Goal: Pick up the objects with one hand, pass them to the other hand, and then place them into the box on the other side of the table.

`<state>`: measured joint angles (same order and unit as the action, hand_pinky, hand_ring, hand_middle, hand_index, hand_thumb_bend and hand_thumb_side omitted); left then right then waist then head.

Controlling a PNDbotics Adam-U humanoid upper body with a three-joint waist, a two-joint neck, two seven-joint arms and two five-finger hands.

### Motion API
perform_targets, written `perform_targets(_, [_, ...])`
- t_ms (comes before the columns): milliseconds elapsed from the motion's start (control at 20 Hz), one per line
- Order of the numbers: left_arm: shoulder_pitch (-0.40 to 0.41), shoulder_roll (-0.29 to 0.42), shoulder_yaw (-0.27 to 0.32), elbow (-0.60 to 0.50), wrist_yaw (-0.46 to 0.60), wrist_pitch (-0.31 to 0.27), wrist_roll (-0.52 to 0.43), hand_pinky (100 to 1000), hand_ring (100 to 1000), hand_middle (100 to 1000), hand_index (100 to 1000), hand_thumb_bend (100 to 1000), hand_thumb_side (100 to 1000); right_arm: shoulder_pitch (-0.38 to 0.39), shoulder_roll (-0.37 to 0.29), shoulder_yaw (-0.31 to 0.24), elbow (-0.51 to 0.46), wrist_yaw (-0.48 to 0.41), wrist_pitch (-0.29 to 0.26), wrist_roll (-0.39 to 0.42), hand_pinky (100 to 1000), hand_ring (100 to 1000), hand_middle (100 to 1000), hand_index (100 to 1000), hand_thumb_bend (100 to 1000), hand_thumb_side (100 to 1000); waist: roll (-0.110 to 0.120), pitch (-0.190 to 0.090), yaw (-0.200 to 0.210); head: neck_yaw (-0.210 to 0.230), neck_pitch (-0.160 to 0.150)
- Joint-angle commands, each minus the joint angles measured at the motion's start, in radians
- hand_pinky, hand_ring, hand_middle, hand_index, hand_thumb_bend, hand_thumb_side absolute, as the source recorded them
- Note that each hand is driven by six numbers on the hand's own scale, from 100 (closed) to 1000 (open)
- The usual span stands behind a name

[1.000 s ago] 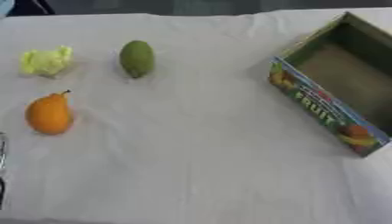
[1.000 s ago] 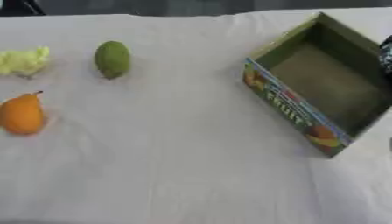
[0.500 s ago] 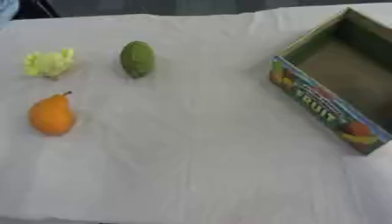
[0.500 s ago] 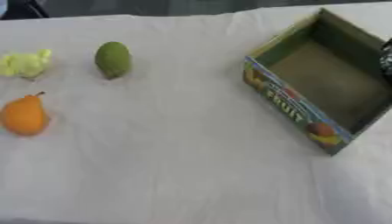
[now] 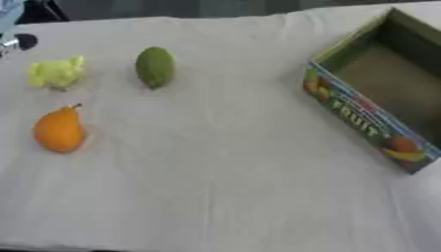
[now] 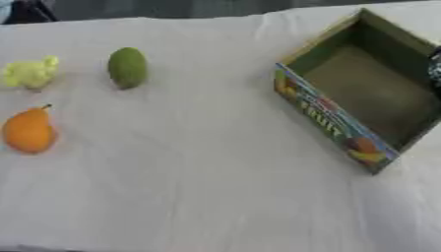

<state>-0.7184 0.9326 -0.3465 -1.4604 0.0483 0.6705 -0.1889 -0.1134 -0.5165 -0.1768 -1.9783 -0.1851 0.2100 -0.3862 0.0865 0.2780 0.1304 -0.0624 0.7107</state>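
Hands at edges of view now; lower left-edge sliver seen sec ago gone. Orange pear (image 5: 58,131), green fruit (image 5: 155,67), yellow item (image 5: 56,73) untouched on desk (image 5: 224,172) left; box (image 6: 362,98) right, empty. You haven't started picking.

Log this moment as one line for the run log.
hands: at edges of view | pear, green fruit, yellow item: on table, left | box: right, empty

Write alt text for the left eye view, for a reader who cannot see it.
Three objects lie on the left of a white-clothed table: a pale yellow lumpy object, a green oval fruit beside it, and an orange pear-shaped fruit nearer the camera. An empty open green cardboard box printed with fruit pictures sits at the right. A robot hand's tip shows at the upper left edge.
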Motion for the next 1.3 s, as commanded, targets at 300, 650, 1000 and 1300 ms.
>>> perform_targets(300, [-0.045, 0.028, -0.076, 0.031, -0.182, 0.047, -0.215, 739, 748, 751, 815, 842, 340, -0.004, -0.035, 0.001, -0.022, 0.008, 0.000, 0.009, 1000, 882, 1000, 1000, 100, 525, 0.001, -0.025, -0.002, 0.029, 0.003])
perform_targets(650, [-0.062, -0.007, -0.091, 0.067, -0.211, 0.078, -0.257, 736, 745, 746, 804, 790, 293, -0.004, -0.035, 0.002, -0.022, 0.007, 0.002, 0.012, 1000, 882, 1000, 1000, 100, 525, 0.001, -0.026, -0.002, 0.036, -0.005])
perform_targets(1000, [-0.017, 0.042, -0.061, 0.028, -0.097, 0.067, -0.348, 751, 754, 753, 800, 754, 305, 0.000, -0.036, 0.003, -0.022, 0.012, 0.002, 0.012, 1000, 882, 1000, 1000, 100, 526, 0.002, -0.023, 0.002, 0.031, -0.002])
perform_targets(1300, [-0.005, 0.060, -0.096, 0.018, -0.231, 0.056, -0.454, 782, 764, 780, 815, 805, 246, -0.001, -0.039, 0.006, -0.022, 0.013, 0.002, 0.016, 1000, 883, 1000, 1000, 100, 530, 0.005, -0.024, -0.002, 0.040, 0.000])
